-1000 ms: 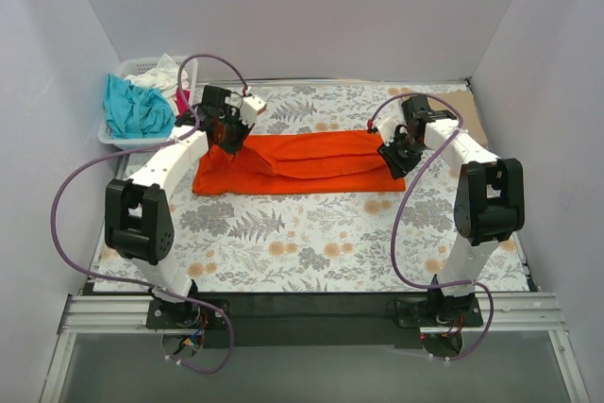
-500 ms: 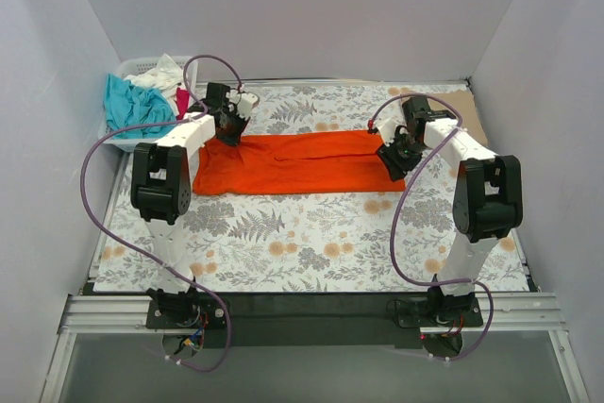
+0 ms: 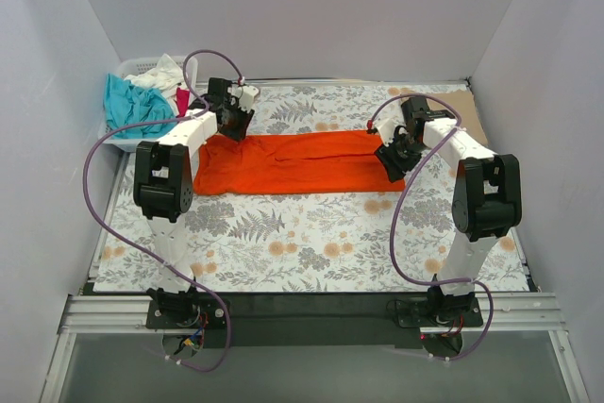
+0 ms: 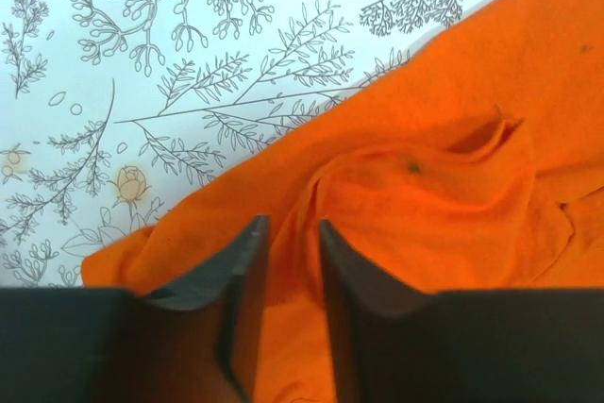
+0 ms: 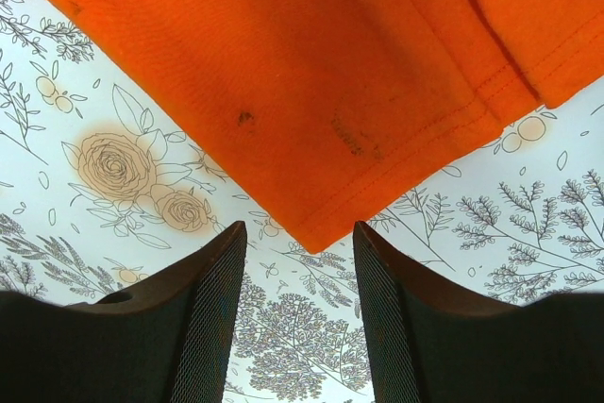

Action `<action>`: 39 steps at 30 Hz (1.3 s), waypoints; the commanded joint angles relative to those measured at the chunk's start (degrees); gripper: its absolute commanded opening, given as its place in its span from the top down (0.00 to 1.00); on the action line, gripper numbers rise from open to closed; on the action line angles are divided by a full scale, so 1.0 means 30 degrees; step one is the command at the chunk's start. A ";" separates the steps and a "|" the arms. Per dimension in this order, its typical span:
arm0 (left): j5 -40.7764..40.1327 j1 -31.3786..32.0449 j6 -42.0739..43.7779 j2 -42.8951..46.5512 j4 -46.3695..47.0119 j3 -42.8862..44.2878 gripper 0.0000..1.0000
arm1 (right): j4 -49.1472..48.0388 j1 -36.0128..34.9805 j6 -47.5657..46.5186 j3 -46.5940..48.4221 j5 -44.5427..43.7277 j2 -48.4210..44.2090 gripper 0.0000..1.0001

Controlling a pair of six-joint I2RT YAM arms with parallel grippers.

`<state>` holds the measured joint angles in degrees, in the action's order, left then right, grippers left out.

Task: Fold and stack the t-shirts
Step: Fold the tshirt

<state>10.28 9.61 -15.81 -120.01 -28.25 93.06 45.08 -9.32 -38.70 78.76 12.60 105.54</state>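
Nowhere is writing legible; both the left pincer [image 4: 288, 233] and right pincer [image 5: 297, 238] hang released over the orange t-shirt [image 3: 293, 162].

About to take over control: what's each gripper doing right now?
Left gripper: open narrowly over the orange t-shirt, not clamping it.
Right gripper: open, empty, at the shirt's corner.

orange t-shirt [image 3: 297, 162] — folded strip, flat mid-table | other t-shirts [image 3: 142, 101] — heaped far-left

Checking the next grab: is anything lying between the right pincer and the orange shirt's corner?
Nothing visible. The right pincer hangs open above the orange t-shirt, whose corner points into its gap, with only the bare floral tablecloth beneath.
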 commanded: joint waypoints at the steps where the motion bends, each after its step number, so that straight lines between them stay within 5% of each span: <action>1: 0.0087 0.0079 -0.0237 0.0421 -0.0221 0.0711 0.70 | 0.0178 0.0090 0.0214 0.0729 0.0458 -0.0227 0.52; 4: 0.0438 -0.0242 -0.0266 0.0685 -0.0747 0.0912 0.62 | 0.0178 0.0119 0.0184 0.0612 0.0400 -0.0315 0.51; 20: 0.5095 -0.1268 0.0027 0.1213 -0.3269 0.1325 0.59 | 0.0208 0.0119 0.0038 0.0494 0.0253 -0.0170 0.51; 29: 0.4250 -0.0975 0.0115 0.0833 -0.3093 0.0827 0.58 | 0.0208 0.0090 0.0038 0.0553 0.0283 -0.0022 0.51; 33: 0.2671 -0.0713 0.0261 0.0511 -0.2392 0.0564 0.63 | 0.0208 0.0090 0.0067 0.0640 0.0195 -0.0022 0.51; 39: 0.2490 -0.0478 0.0232 0.0655 -0.2272 0.0563 0.85 | 0.0208 0.0119 0.0009 0.0641 0.0136 -0.0022 0.51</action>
<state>19.00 7.64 -15.44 -120.16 -36.38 95.04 45.08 -9.32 -38.63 78.91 12.56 105.54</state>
